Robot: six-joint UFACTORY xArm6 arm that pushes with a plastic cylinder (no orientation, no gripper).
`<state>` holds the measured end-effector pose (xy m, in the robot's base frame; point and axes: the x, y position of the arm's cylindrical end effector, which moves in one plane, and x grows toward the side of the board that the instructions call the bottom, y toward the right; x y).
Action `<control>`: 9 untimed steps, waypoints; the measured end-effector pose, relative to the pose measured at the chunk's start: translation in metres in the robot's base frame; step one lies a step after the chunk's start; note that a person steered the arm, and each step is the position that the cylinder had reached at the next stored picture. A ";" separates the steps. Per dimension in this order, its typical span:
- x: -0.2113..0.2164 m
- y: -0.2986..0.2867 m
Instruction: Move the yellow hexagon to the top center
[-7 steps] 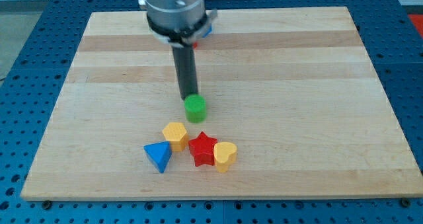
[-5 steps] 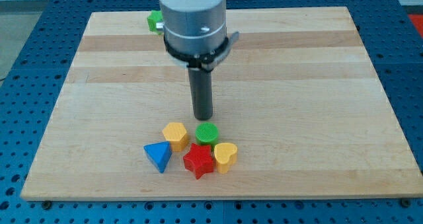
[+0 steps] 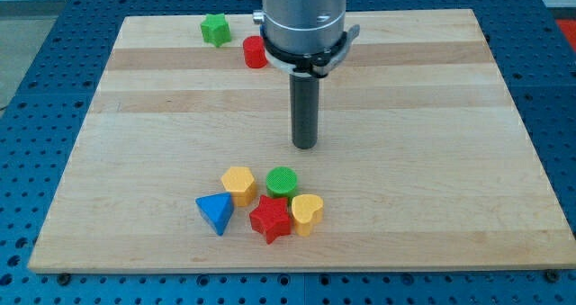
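The yellow hexagon [image 3: 238,183] sits low on the wooden board [image 3: 432,161], left of centre, in a tight cluster. A green cylinder [image 3: 282,183] is just to its right, a red star [image 3: 271,219] below and right of it, a blue triangle [image 3: 216,213] below and left of it. A yellow heart [image 3: 307,213] lies right of the star. My tip [image 3: 305,146] is up and to the right of the hexagon, apart from every block, a short way above the green cylinder.
A green star [image 3: 214,29] and a red cylinder [image 3: 255,51] lie near the board's top edge, left of the arm. A blue pegboard table [image 3: 36,89] surrounds the board.
My tip pushed the green cylinder down into the cluster and nudged the red star lower, then drew back up and to the right. The arm's shift uncovered the green star and red cylinder.
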<state>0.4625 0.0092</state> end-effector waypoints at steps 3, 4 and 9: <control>-0.029 0.003; -0.063 0.041; -0.193 0.054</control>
